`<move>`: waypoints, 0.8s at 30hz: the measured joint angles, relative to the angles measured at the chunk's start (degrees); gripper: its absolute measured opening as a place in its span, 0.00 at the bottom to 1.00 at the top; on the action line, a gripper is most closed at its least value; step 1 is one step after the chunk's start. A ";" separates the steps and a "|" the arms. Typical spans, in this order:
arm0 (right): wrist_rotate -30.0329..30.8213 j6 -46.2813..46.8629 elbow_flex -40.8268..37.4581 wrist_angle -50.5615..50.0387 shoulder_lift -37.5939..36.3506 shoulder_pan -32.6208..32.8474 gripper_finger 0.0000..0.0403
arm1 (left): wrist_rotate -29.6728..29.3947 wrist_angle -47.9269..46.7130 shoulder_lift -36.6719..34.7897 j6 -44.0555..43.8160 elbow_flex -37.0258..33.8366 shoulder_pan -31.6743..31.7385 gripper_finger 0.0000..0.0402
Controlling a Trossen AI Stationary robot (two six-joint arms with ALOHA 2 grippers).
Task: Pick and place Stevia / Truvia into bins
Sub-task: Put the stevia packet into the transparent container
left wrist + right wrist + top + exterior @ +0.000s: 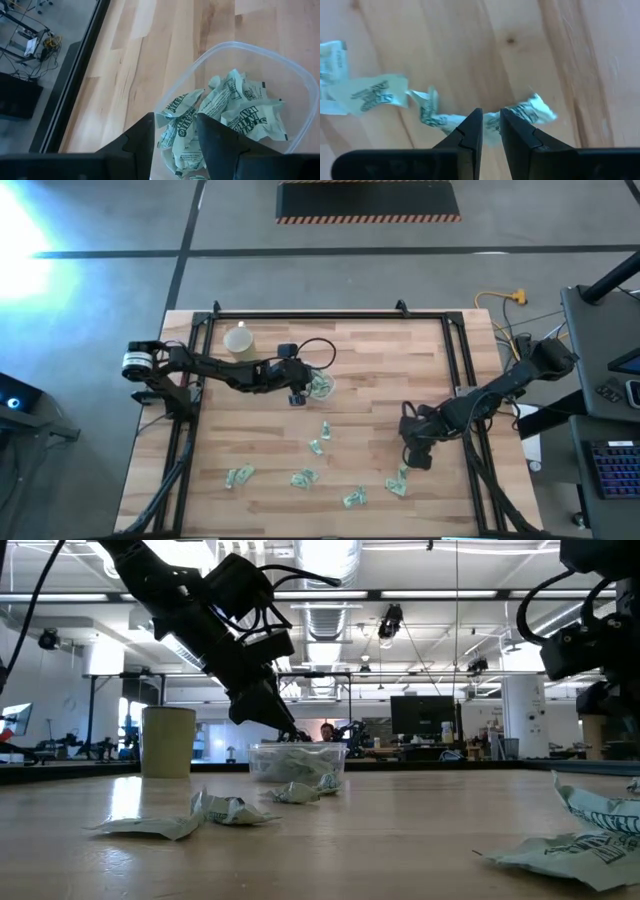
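While the left gripper hangs over the clear tub near the table's middle-far area, its fingers are spread apart with nothing between them, directly above the crumpled Stevia sachets piled inside. Tub sits right of the pale yellow cup, well apart from it. In the low view the left arm slants down to the tub's rim, sachets visible through the wall.

Right gripper is low over the near-right part of the wooden table, beside the loose sachets there. Wrist view: its fingers are close together with a crumpled sachet lying at the tips; cannot tell if it is pinched or just resting on the wood under them.

More loose sachets scattered across the near half: two near-left, a couple mid, one near-centre. All lie flat-ish and crumpled, some touching each other.
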 joint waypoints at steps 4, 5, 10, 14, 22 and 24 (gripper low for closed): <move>0.06 1.53 -0.68 -1.11 0.00 0.00 0.15 | 0.00 -0.01 0.00 0.00 0.00 0.00 0.32; 0.28 1.55 -0.80 -1.07 0.00 0.00 0.15 | 0.00 0.01 0.00 0.00 0.00 0.00 0.32; 2.40 1.57 -1.52 -1.07 0.00 0.00 0.15 | 0.00 0.00 0.00 0.00 -0.02 0.00 0.32; 2.99 1.55 -1.86 -1.57 0.00 0.00 0.15 | 0.00 0.00 0.00 -0.01 -0.02 0.00 0.32; 2.99 0.81 0.43 -4.15 -0.09 0.00 0.15 | 0.02 -0.01 0.00 -0.02 -0.02 0.00 0.32; 3.01 0.79 0.83 -4.68 -0.09 0.00 0.15 | 0.02 0.01 0.00 0.00 -0.02 0.00 0.32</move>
